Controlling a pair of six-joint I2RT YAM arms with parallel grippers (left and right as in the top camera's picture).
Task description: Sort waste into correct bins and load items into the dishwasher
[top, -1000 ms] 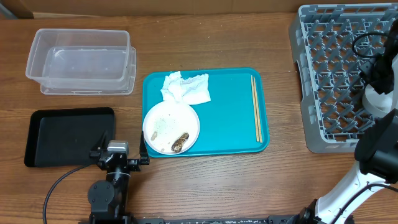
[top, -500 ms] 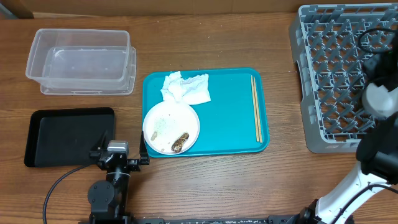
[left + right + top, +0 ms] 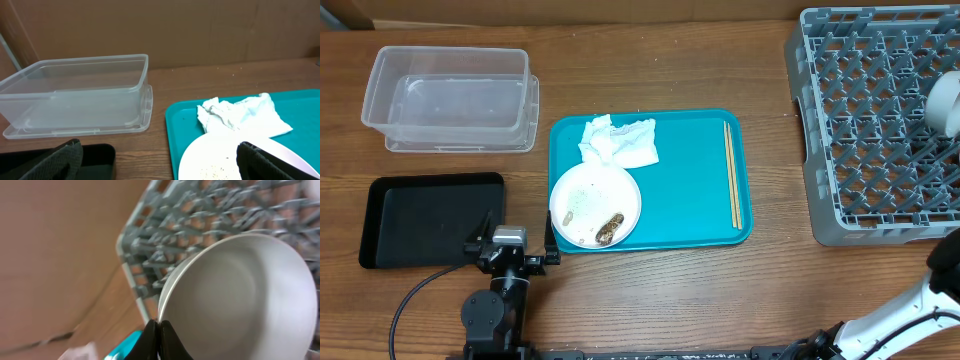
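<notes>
In the right wrist view my right gripper (image 3: 159, 326) is shut on the rim of a white bowl (image 3: 240, 290), held tilted over the grey dishwasher rack (image 3: 210, 210). From overhead the bowl (image 3: 946, 100) shows at the rack's (image 3: 865, 120) right edge. My left gripper (image 3: 510, 246) stands open near the table's front, between the black tray (image 3: 428, 218) and the white plate (image 3: 595, 200). The plate carries rice grains and a brown lump (image 3: 611, 228). A crumpled napkin (image 3: 618, 142) and the chopsticks (image 3: 731, 175) lie on the teal tray (image 3: 685, 190).
The clear plastic tub (image 3: 450, 97) sits at the back left, also seen ahead of the left wrist (image 3: 75, 95). The napkin (image 3: 240, 115) and plate (image 3: 220, 160) lie to that wrist's right. Part of the right arm (image 3: 930, 295) shows at the bottom right corner.
My right gripper has shut on the bowl's rim and carried it toward the rack's far right side. The left arm has not moved.
</notes>
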